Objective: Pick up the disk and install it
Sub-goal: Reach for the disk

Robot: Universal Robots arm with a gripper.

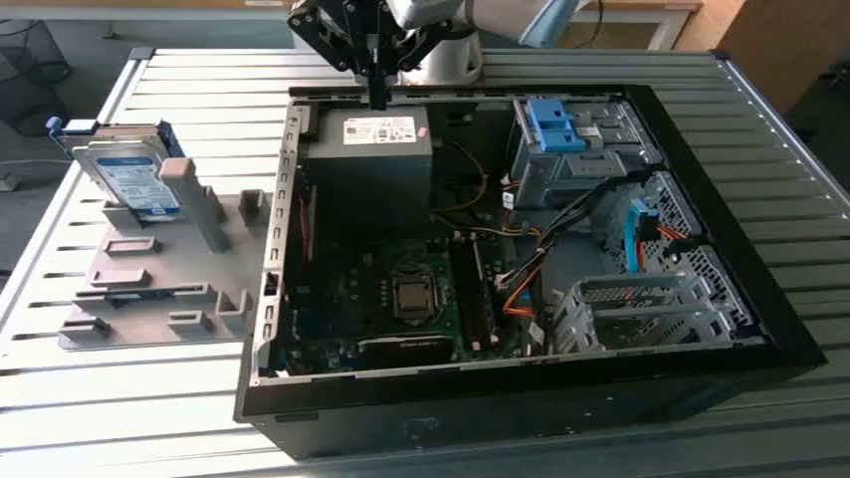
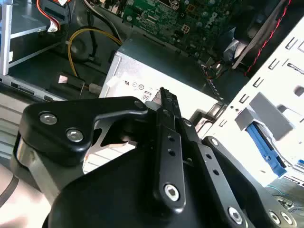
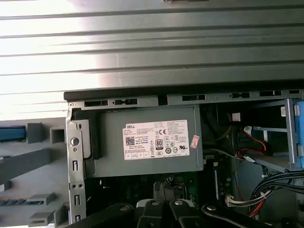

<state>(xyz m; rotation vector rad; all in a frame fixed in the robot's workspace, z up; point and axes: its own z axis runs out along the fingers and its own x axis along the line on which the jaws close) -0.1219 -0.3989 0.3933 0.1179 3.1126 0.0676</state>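
While the approach to the pick-up is the step in hand, we find the hand [image 1: 378, 92] at the upper centre of the exterior view. Its fingers are closed narrow and hold nothing, and it is poised over the rear edge of the open computer case [image 1: 531, 408], just above the grey power supply [image 1: 378, 149]. The disk [image 1: 129, 179] stands upright in a grey fixture [image 1: 159, 289] on the desk [image 1: 119, 398], at the frame's left, well apart from the hand. We judge that grasping it calls for travel leftward, wider fingers and a straddle of the disk's upper edge.
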